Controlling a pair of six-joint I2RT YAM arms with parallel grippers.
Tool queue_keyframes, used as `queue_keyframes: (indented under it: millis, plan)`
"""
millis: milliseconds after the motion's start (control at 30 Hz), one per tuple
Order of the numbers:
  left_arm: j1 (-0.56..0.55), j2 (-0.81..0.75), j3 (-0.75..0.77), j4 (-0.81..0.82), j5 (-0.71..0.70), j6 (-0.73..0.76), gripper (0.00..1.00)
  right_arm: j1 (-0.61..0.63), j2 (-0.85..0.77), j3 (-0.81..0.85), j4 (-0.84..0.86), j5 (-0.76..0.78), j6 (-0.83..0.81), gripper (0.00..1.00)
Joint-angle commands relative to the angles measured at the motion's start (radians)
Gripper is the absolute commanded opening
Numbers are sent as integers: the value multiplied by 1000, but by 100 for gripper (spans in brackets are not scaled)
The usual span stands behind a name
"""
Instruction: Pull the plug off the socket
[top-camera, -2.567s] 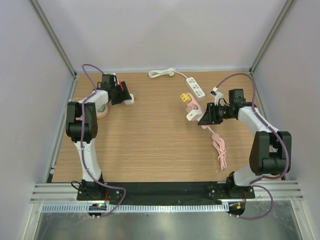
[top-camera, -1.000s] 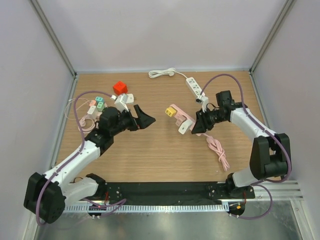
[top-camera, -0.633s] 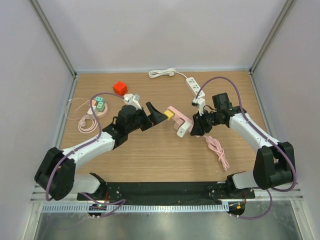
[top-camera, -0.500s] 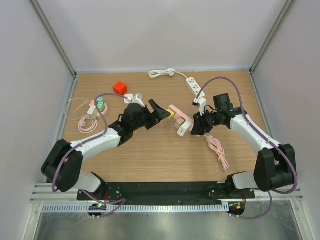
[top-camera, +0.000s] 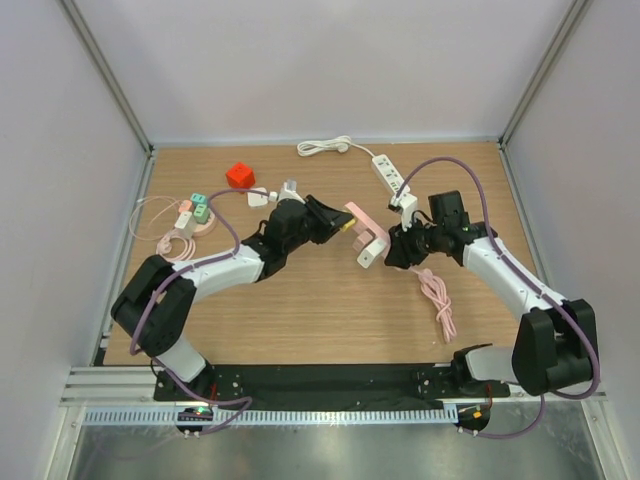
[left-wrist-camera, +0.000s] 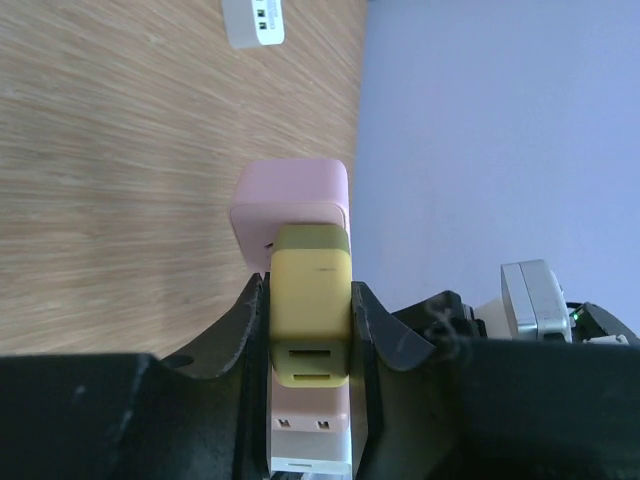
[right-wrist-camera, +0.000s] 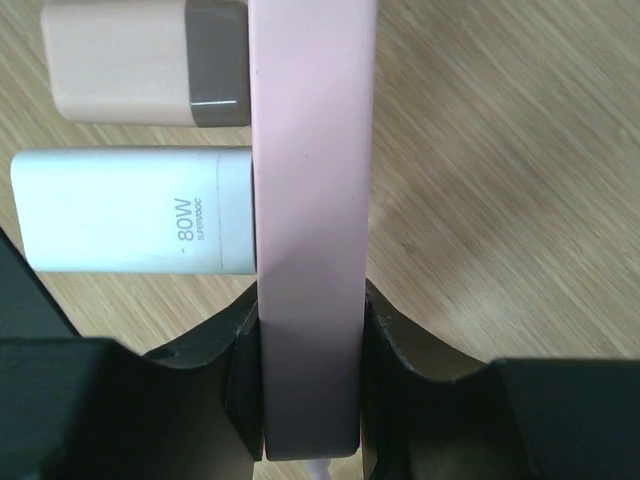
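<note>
Our left gripper (left-wrist-camera: 308, 312) is clamped on the yellow plug (left-wrist-camera: 311, 270), which sits seated in the pink strip (right-wrist-camera: 310, 180) over the middle of the table (top-camera: 300, 310). Our right gripper (right-wrist-camera: 308, 375) is clamped tight on the strip itself. Both grips look made to us; the pull apart is not yet done.

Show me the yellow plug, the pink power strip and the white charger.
yellow plug (left-wrist-camera: 311, 300), left wrist view, top face.
pink power strip (right-wrist-camera: 310, 180), right wrist view, long side.
white charger (right-wrist-camera: 130, 212), right wrist view, body.
</note>
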Motion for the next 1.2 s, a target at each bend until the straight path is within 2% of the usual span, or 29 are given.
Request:
queue_keyframes:
  millis: [0,67,133,233,300,400,633,700,900,1033,1100,1167]
  plan:
    - [-5,4,24,89,-34,20,0,8,-86,-7,172,78,71,1]
    - [-1,-20,1,107,-56,31,0,8,-114,-32,236,161,126,1]
    - [-2,-55,-21,118,-74,15,0,6,-130,-41,272,320,189,1]
    - [1,-86,-42,83,-99,-8,0,5,-163,-69,335,452,226,1]
    - [8,-109,-44,45,-96,-8,0,6,-180,-81,356,482,246,1]
    - [31,-116,-44,50,-56,37,0,-6,-177,-76,352,473,261,1]
    - [117,-73,-54,259,286,170,0,-41,-161,-69,338,424,281,1]
    - [129,-65,-42,242,366,208,0,-49,-164,-69,340,411,286,1]
    - [137,-103,-8,35,351,371,0,-63,-167,-72,346,407,293,1]
    - [166,-142,-25,-61,289,400,0,-70,-170,-70,343,390,290,1]
    - [214,-155,-59,-60,286,396,0,-76,-172,-72,337,365,280,1]
    - [249,-163,-80,-51,291,380,0,-89,-177,-61,306,280,234,1]
